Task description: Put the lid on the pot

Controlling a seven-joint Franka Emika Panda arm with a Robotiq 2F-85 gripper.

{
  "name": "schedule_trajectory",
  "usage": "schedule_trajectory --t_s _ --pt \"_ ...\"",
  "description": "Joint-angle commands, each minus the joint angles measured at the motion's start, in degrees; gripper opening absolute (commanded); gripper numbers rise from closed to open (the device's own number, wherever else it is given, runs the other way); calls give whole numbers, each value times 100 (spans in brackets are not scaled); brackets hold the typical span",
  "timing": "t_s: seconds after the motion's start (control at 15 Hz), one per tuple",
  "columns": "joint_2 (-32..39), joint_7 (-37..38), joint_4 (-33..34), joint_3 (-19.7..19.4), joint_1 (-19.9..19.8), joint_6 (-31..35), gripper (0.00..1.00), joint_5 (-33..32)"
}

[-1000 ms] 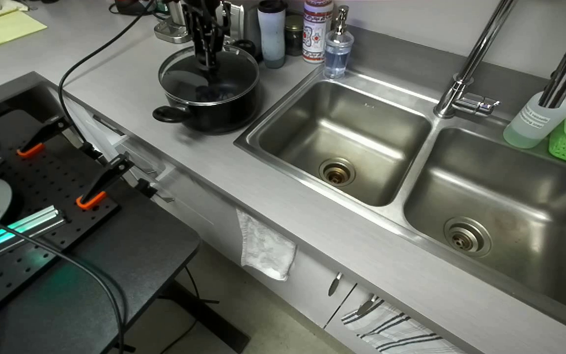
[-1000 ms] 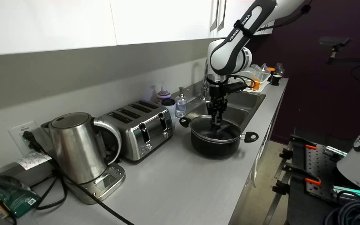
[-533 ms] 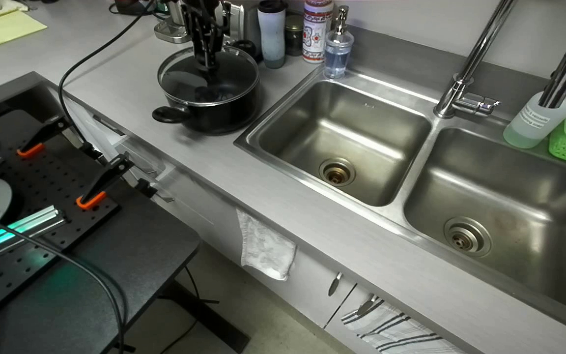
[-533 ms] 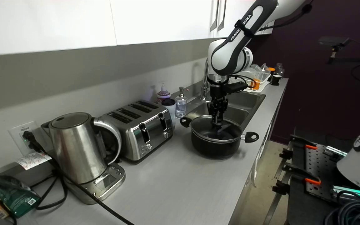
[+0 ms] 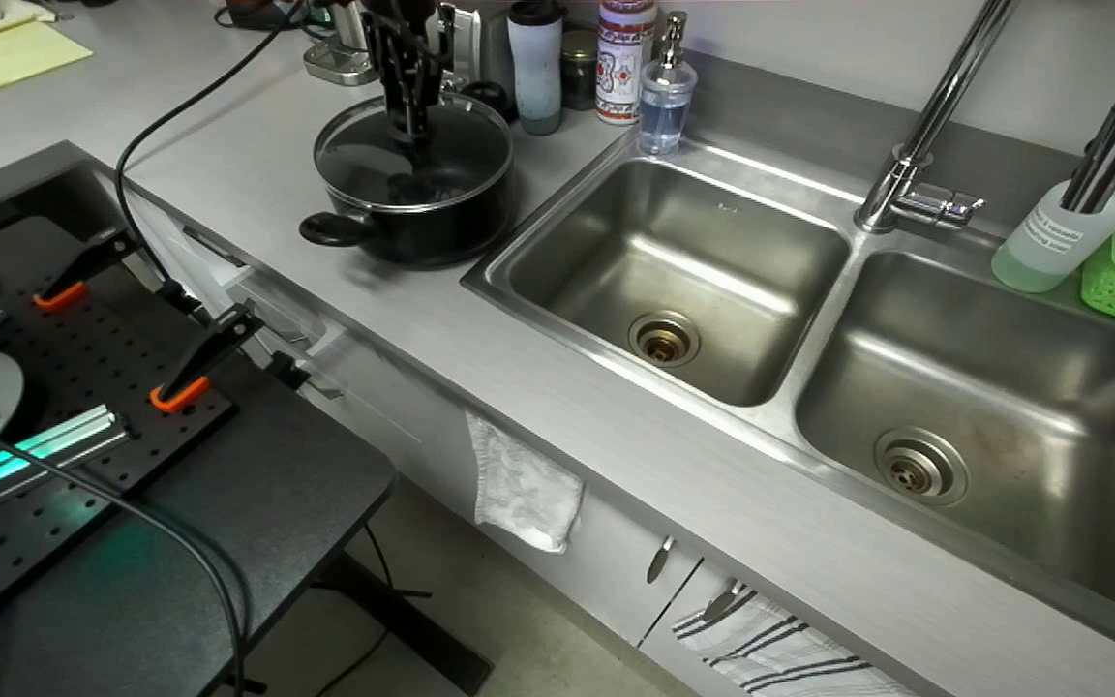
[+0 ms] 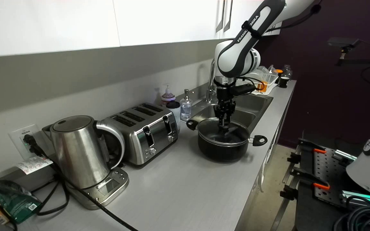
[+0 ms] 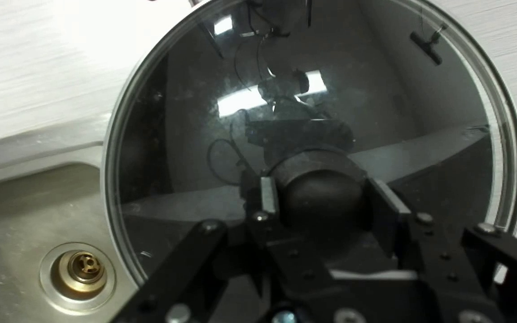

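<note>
In both exterior views the black pot (image 6: pixel 222 151) stands upright on the grey countertop (image 6: pixel 185 192), just beside the steel sink (image 5: pixel 821 329). One of its handles (image 6: pixel 259 140) points to the front edge, the other to the wall edge. The glass lid (image 5: pixel 451 160) lies over the pot's mouth; whether its rim sits flush all round cannot be told. The gripper (image 7: pixel 329 196) points straight down and grasps the lid by its dark knob (image 7: pixel 319 193): in the wrist view the knob fills the space between the fingers (image 7: pixel 269 195).

Along the wall edge stand a steel kettle (image 6: pixel 75 154), a four-slot toaster (image 6: pixel 140 131) and, nearer the sink, a dark-capped tumbler (image 5: pixel 538 77), a small jar (image 5: pixel 579 77) and a patterned bottle (image 5: pixel 617 73). A clear soap dispenser (image 5: pixel 666 102) stands at the back corner of the sink nearest the pot. Past the sink, toward the far edge, sits a white dish rack (image 6: pixel 272 79). In an exterior view a black cable (image 5: pixel 119 174) crosses the countertop and hangs over the front edge just beside the inner corner; a white cloth (image 5: pixel 526 484) hangs below the front edge, well apart from the pot.
</note>
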Motion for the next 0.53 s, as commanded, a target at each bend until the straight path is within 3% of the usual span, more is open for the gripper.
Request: schedule_trajectory --t_s 0.0,0.2,0.27,0.33,0.4,0.47 --pt "-175 236 -88 -108 16 -52 26 -199" --pt "-159 255 -69 -132 22 -79 26 -226" --pt "-162 248 -70 -129 18 -87 42 -222" --pt "-167 231 -65 -120 11 -106 76 -210" --pt "-167 237 -64 -123 20 -102 77 -225" --pt "-171 252 -56 -124 26 -114 84 -231"
